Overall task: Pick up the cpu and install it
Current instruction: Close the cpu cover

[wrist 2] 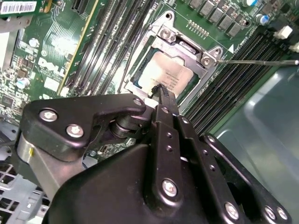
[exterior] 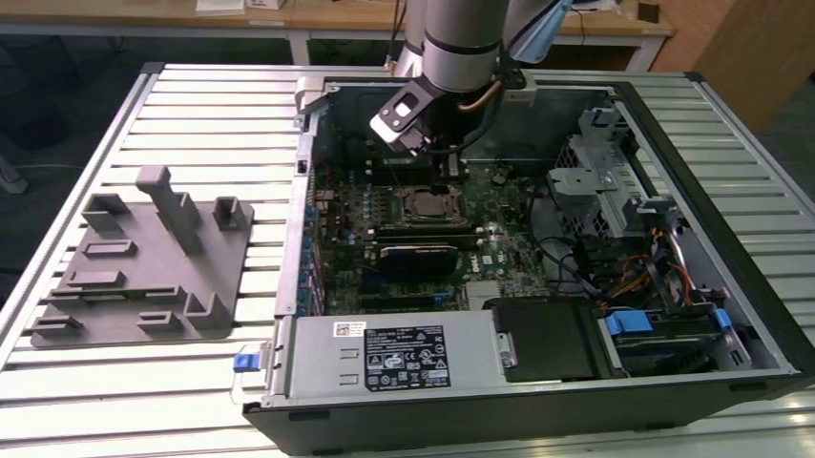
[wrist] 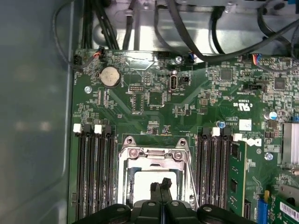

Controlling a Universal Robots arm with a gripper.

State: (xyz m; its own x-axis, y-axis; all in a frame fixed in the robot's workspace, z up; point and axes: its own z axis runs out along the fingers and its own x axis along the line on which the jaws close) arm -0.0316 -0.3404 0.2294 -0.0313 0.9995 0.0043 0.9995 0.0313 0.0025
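**Second wrist view: cpu lying in its socket, hand closed over it**

In both wrist views the cpu [wrist 2: 170, 74] lies flat inside the square socket frame [wrist 2: 164, 31] on the motherboard [wrist: 154, 105]. Its silvery lid faces up and its edges run parallel with the frame. The hand [wrist 2: 160, 89] has its two fingers pressed together with nothing between them. Their tips are at or just above one edge of the lid; whether they touch it I cannot tell. The exterior view puts the hand low inside the open computer case [exterior: 713, 124], which lies on the slatted desk [exterior: 191, 114].

As I read it, the pick-up is done and the work stands at the install step, with the chip placed but not visibly clamped. A thin lever [wrist 2: 257, 61] juts sideways from a corner of the frame, over the memory slots [wrist 2: 243, 51], which suggests the socket is not latched. Any further motion here calls for small, straight movements. The chip has to sit square and level in its seat, and a sideways nudge from the closed tips could tilt it.

As for writing, the lid carries faint printed lines and the board has white markings and a logo. The power supply [exterior: 319, 372] bears a black label and a white barcode sticker, and another barcode strip [wrist 2: 18, 7] shows in the second wrist view. I leave all of it unread.
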